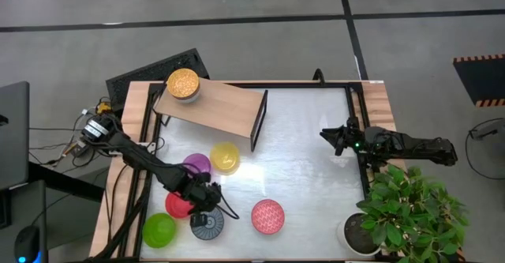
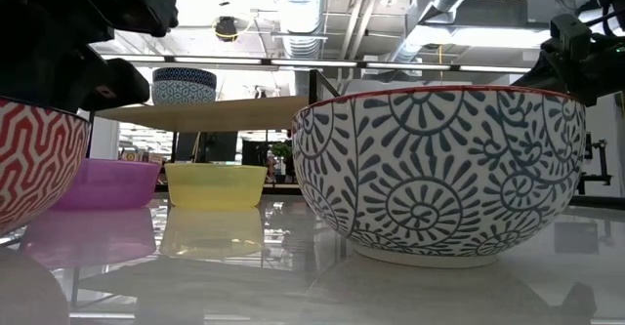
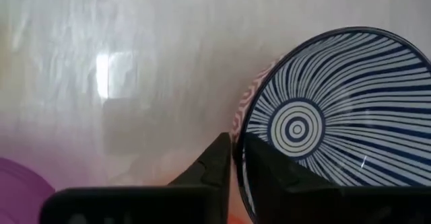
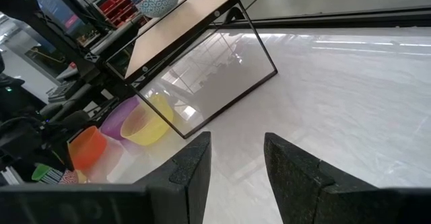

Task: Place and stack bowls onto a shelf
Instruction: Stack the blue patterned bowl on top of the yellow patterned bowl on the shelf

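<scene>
**Left arm on blue-grey bowl rim, right arm parked**

While the left arm reaches diagonally from the table's left edge toward the front, its left gripper (image 1: 207,205) sits low over the blue-grey radial bowl (image 1: 207,224), fingers pinched on that bowl's rim: 1 finger inside, 1 outside, per the left wrist view (image 3: 237,158). Bowl rests on the tabletop (image 1: 308,168), near the front edge.

Right arm reaches across the right table edge, roughly level, pointing in toward the table. Right gripper (image 1: 331,134) hovers above bare tabletop, fingers apart, holding nothing (image 4: 236,163).

Bowl positions, high view:
- gold-orange bowl (image 1: 183,84) on the shelf (image 1: 217,109), at its left end
- purple bowl (image 1: 196,166) and yellow bowl (image 1: 225,157) just beside each other, in front of the shelf
- red bowl (image 1: 177,205) partly under the left arm, close to the blue-grey one
- green bowl (image 1: 158,230) at front left
- pink-red patterned bowl (image 1: 267,216) to the right of the blue-grey one, apart from it

Plant pot (image 1: 359,233) stands at the front right corner.
</scene>
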Robot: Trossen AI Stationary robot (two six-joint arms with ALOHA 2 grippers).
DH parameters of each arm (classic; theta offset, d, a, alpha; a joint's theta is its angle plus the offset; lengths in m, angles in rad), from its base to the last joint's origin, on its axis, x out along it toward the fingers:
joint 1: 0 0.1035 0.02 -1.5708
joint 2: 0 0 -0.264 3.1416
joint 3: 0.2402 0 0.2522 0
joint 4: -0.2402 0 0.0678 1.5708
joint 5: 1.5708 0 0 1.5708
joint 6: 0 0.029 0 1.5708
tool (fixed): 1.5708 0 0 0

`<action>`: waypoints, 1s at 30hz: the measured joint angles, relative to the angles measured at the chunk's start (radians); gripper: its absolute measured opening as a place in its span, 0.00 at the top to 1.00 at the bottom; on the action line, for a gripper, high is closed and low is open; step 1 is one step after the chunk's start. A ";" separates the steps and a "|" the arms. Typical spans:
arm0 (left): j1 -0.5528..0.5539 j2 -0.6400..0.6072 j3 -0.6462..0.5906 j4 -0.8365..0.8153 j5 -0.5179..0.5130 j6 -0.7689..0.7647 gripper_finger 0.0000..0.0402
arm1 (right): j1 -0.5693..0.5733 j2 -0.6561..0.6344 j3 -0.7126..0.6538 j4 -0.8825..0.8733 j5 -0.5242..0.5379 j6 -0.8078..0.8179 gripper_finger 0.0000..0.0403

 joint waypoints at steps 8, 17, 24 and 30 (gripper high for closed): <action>0.008 0.000 0.000 0.062 0.017 0.000 0.73 | 0.000 0.000 0.000 0.000 0.000 0.000 0.59; 0.001 0.052 0.000 0.052 0.093 0.007 0.68 | 0.000 0.000 0.000 0.000 0.000 0.000 0.59; 0.020 0.052 0.000 0.033 0.111 -0.015 0.85 | 0.001 0.000 0.000 0.000 0.000 0.000 0.59; 0.021 0.052 0.000 0.032 0.110 -0.046 0.98 | 0.000 0.000 0.000 0.000 0.000 0.000 0.59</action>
